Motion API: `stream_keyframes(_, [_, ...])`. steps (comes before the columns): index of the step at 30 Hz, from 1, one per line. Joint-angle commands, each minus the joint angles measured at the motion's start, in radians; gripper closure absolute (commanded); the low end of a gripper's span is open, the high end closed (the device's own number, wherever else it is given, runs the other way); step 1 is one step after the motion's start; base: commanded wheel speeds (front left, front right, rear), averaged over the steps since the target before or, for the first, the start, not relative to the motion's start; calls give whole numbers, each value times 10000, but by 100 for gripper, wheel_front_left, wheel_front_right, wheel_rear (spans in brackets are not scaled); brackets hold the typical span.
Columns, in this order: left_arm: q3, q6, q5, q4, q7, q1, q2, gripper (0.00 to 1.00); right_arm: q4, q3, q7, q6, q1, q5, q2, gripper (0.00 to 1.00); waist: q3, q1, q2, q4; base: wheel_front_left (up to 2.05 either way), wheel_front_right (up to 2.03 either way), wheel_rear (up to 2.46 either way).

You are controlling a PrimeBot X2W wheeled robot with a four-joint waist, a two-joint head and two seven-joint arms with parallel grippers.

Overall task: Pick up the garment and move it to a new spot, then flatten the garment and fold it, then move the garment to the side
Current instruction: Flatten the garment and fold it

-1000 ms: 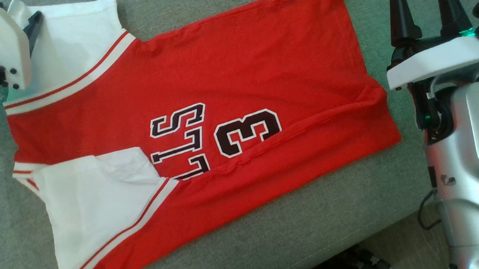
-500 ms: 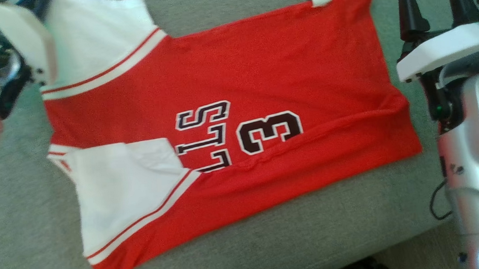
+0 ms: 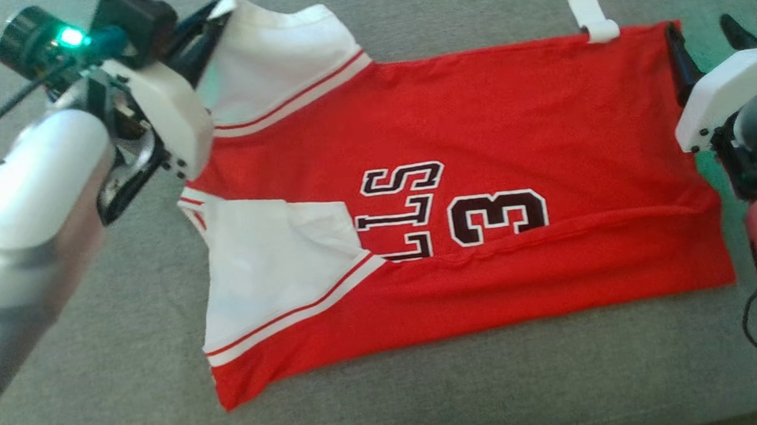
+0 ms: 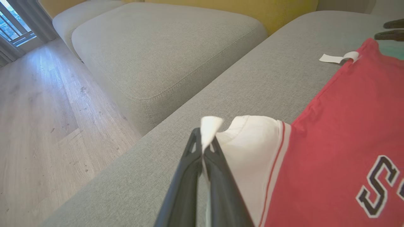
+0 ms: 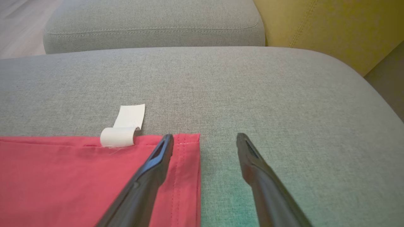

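The garment is a red jersey with white sleeves and dark lettering, lying partly folded on the grey sofa cushion. My left gripper is at its upper left, shut on the tip of the far white sleeve, which bunches up between the fingers. My right gripper stands open at the far right hem corner. Its left finger hangs over the red hem and its right finger over bare cushion. A white label curls out from the hem beside it.
A second grey cushion lies beyond a gap, with wood floor to its left. A yellow backrest rises behind. The near sleeve is folded over the jersey's front.
My left gripper has shut on the far sleeve's tip and raised it a little. The camera has shifted. My right gripper has come closer to the hem corner and stays open.
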Motion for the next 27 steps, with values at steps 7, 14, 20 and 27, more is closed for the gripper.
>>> stream_keyframes(7, [304, 421, 103, -1311, 173, -174, 637, 100, 1035, 139, 220, 67, -829, 60, -252, 0, 29, 1, 0, 358, 0, 0, 0])
stream_keyframes(14, [324, 596, 93, -1867, 344, -208, 860, 100, 1975, 301, 242, 67, -1308, 134, -177, 0, 319, 1, 0, 431, 0, 0, 0])
stream_keyframes(20, [338, 728, 141, -1950, 442, -312, 995, 100, 2508, 512, 191, 67, -1598, 510, -86, 71, 518, 1, 0, 413, 0, 0, 0])
stream_keyframes(27, [281, 833, 221, -1712, 354, -267, 1072, 100, 2637, 677, -598, 67, -1767, 1157, -222, 100, 310, 1, 0, 274, 0, 0, 0])
